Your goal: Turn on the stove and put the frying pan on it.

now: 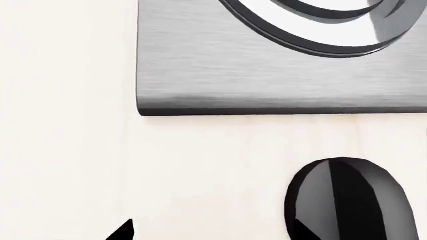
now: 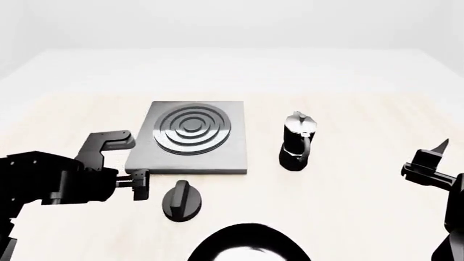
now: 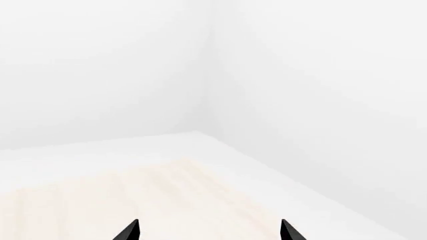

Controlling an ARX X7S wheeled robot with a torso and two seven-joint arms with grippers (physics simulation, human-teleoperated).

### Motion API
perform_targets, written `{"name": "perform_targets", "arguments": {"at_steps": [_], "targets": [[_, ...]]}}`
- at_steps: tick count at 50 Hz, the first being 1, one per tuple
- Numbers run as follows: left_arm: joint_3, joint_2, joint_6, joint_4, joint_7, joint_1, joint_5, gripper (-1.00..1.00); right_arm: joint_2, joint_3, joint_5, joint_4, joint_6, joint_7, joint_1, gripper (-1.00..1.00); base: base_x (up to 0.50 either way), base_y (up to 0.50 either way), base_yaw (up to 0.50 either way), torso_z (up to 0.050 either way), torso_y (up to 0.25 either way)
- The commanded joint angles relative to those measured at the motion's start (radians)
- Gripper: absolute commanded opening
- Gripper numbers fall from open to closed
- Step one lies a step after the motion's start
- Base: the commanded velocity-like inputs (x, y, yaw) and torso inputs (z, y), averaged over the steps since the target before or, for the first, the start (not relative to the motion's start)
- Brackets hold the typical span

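Plain white room, pale wood table (image 2: 348, 190) taking up most of the view. The stove (image 2: 192, 138) is sitting flat a bit left of the middle, its ringed burner (image 2: 193, 129) facing up. The knob (image 2: 182, 201) is lying on the table just in front of the stove's near edge, not touching it. A moka pot (image 2: 298, 141) is standing upright off to the stove's right, well apart from it.

The pan (image 2: 246, 244) is only peeking in at the bottom edge of the head view, nearest the robot, with the knob between it and the stove. So it's not on the burner. Can't see its handle.

The left gripper (image 2: 139, 185) is hovering low just left of the knob and beside the stove's near corner, gripping nothing; its wrist cam is looking at the stove edge and the knob (image 1: 345, 200), with both fingertips in frame, spread wide. The right gripper (image 3: 210, 231) is hanging out at the far right, well away from everything, fingers spread wide and holding nothing.
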Motion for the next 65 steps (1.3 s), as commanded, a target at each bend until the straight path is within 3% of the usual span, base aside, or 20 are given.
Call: {"name": "perform_targets", "arguments": {"at_steps": [1,65], "targets": [[0.01,0.002,0.027,-0.025,0.046,0.004,0.009,1.0,0.002,-0.003,0.003,-0.001,0.001,0.002,-0.002,1.0,0.0,0.0,0.0,0.0,0.0],[0.16,0.105,0.092,-0.135,0.188,-0.019,0.128,1.0,0.014,-0.009,0.023,-0.004,0.011,0.014,0.0,1.0,0.0,0.0,0.0,0.0,0.0]]}}
